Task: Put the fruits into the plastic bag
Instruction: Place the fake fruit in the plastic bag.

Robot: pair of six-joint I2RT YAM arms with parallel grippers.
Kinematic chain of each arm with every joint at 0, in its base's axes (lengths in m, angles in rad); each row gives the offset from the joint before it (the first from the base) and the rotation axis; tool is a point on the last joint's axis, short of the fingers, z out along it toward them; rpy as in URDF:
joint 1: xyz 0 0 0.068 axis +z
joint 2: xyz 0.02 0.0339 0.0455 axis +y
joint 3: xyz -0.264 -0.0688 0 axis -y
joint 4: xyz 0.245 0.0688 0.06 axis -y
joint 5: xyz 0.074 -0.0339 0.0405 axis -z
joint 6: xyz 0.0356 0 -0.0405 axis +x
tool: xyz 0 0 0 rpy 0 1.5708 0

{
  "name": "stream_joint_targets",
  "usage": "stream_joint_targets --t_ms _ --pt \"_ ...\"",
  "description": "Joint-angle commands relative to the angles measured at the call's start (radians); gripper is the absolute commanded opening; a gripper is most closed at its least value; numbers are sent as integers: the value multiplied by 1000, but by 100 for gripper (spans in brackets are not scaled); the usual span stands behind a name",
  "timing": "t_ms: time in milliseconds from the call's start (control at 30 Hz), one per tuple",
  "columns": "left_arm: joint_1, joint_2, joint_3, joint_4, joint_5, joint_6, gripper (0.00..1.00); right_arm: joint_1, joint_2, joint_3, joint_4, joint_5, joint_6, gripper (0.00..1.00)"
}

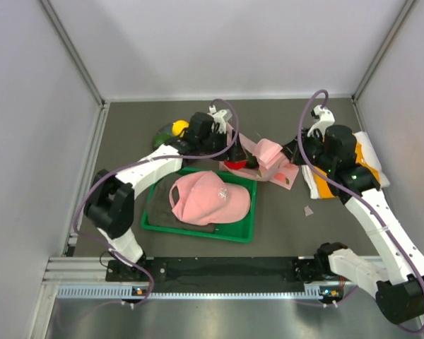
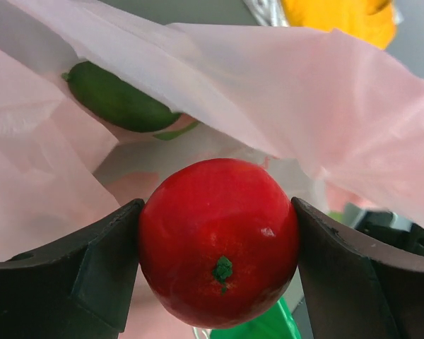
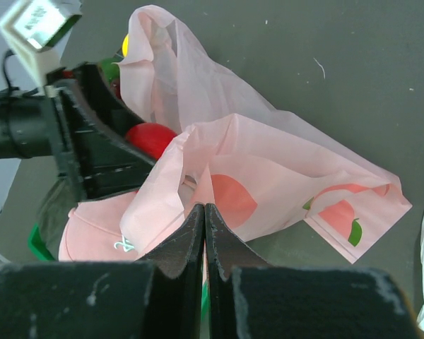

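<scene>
The left hand (image 2: pixel 218 212) is clamped on the red round fruit (image 2: pixel 219 261), one finger against each side, with pink film hanging just above and behind it. The right hand (image 3: pixel 204 219) has its fingers pressed together, pinching a fold of the plastic bag (image 3: pixel 268 176) and holding that edge up. The rest of the bag lies crumpled on the dark tabletop (image 1: pixel 283 226) between the two hands, just past the green tray (image 1: pixel 244 229) that carries a pink cap (image 1: pixel 208 198). A yellow citrus (image 1: pixel 179 128) and a green avocado (image 1: pixel 162 135) sit on the far side of the left arm, apart from the bag.

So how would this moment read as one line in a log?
left gripper: holds red fruit at plastic bag mouth | right gripper: pinches bag edge
</scene>
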Motion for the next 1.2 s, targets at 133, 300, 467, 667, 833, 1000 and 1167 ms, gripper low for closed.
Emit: stream_joint_targets --t_ms 133,300,467,667,833,1000,1167 --pt "-34 111 151 6 -127 27 0 -5 -43 4 19 -2 5 0" --pt "-46 212 238 -34 -179 30 0 -7 -46 7 17 -6 5 0" --pt "-55 277 278 0 -197 15 0 -5 -53 10 8 1 0 0" --pt "-62 314 267 92 -173 -28 11 -5 -53 11 13 -2 5 0" --pt "-62 330 251 112 -158 -42 31 -5 -53 16 8 -1 0 0" --pt "-63 326 246 115 -159 -39 59 -7 -50 11 14 -2 5 0" --pt "-62 318 244 109 -165 -28 83 -5 -49 10 13 -2 6 0"
